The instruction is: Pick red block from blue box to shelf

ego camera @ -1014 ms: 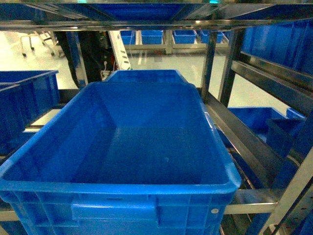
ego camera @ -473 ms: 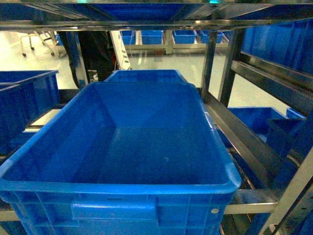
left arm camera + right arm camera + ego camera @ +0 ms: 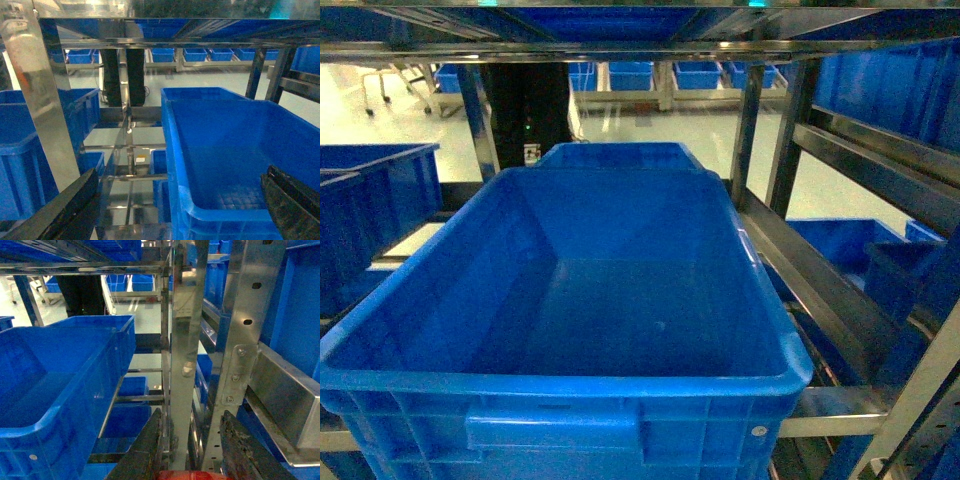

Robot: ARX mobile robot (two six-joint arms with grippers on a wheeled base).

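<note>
Head view — big blue crate (image 3: 560, 390) holds nothing.

A large crate (image 3: 560, 330) sits on the shelf (image 3: 820, 410), filling the middle of the tier. A second crate (image 3: 617, 155) stands directly behind it. Another crate (image 3: 370, 215) lies to its left, and more crates (image 3: 845, 245) sit lower to its right.

Left gripper (image 3: 175, 210) – fingers spread wide, one dark finger (image 3: 65, 210) at lower left of wrist view, other at lower right, nothing between. Right gripper (image 3: 192, 455) – fingers close together, red block (image 3: 187, 475) between them at frame bottom. Neither arm visible in head view.
</note>
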